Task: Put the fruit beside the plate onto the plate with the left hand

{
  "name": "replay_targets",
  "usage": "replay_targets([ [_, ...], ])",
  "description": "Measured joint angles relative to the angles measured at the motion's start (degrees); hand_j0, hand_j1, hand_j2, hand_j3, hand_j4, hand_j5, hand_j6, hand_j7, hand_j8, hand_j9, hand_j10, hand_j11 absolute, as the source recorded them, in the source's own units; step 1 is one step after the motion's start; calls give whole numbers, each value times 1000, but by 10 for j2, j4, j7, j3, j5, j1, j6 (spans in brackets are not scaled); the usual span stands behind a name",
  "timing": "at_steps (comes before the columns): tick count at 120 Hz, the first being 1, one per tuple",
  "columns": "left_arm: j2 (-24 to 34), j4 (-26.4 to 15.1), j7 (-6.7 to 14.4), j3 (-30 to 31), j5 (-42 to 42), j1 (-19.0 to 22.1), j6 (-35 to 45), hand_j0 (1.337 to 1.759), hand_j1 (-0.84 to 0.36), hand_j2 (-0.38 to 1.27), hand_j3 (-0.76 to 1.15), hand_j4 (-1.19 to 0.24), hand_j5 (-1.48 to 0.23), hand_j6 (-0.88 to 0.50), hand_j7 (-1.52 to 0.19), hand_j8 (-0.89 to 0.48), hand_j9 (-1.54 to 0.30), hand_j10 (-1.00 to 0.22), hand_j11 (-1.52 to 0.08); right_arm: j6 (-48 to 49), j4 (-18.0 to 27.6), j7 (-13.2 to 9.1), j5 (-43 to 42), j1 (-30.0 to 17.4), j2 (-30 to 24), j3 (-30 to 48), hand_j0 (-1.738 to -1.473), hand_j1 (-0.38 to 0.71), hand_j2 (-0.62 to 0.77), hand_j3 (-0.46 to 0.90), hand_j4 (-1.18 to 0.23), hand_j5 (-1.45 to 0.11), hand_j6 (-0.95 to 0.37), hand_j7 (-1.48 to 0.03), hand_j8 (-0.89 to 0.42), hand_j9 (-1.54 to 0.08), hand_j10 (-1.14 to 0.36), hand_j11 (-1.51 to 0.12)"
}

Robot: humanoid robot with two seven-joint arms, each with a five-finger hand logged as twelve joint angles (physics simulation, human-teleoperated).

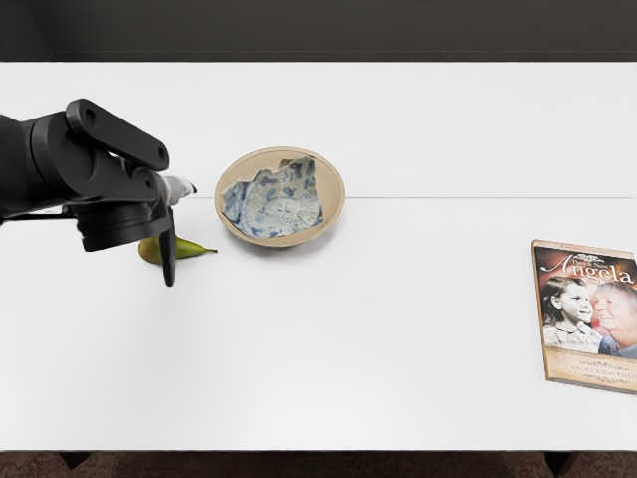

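Just beneath the left hand (124, 204), and partly hidden by it, lies the fruit (191, 248) — a small yellow-green piece, pear-like, with its pointed end aimed away from the hand toward the right. It rests on the white table (358, 358), not on the plate. The hand is black and bulky, on an arm that enters from the left edge of the view. A dark part of the hand crosses in front of the fruit's middle. Whether the hand is spread, closed, or clamped on the fruit cannot be told from this angle.

To the right of the hand and slightly farther back sits the plate (332, 189) — round and tan-rimmed, with a mottled blue and white pattern across its centre. The fruit is near the plate's lower left edge, apart from it.

Well away from the hand, far to the right and nearer the front of the table, a book (587, 314) lies flat. Its cover shows a girl and an older woman under the word "Angela".
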Motion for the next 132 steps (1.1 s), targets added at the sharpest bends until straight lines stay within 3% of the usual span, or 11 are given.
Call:
replay_targets([
  [34,-20,5,1,3,-1,43,123,1658,319,5,0,-25,-33,-26,-33,-25,-33,-25,-33,0,0,0,0,0,0,0,-1658,-349,0,0,0,0,0,0,0,0,0,0],
  [83,-20,2,1,18,-4,69,134,1658,316,6,0,-28,-37,-29,-36,-28,-36,-28,-36,0,0,0,0,0,0,0,-1658,-349,0,0,0,0,0,0,0,0,0,0],
  [132,-21,27,0,31,-4,88,134,1658,230,20,0,-99,-129,-100,-129,-100,-129,-99,-129,0,0,0,0,0,0,0,-1658,-349,0,0,0,0,0,0,0,0,0,0],
])
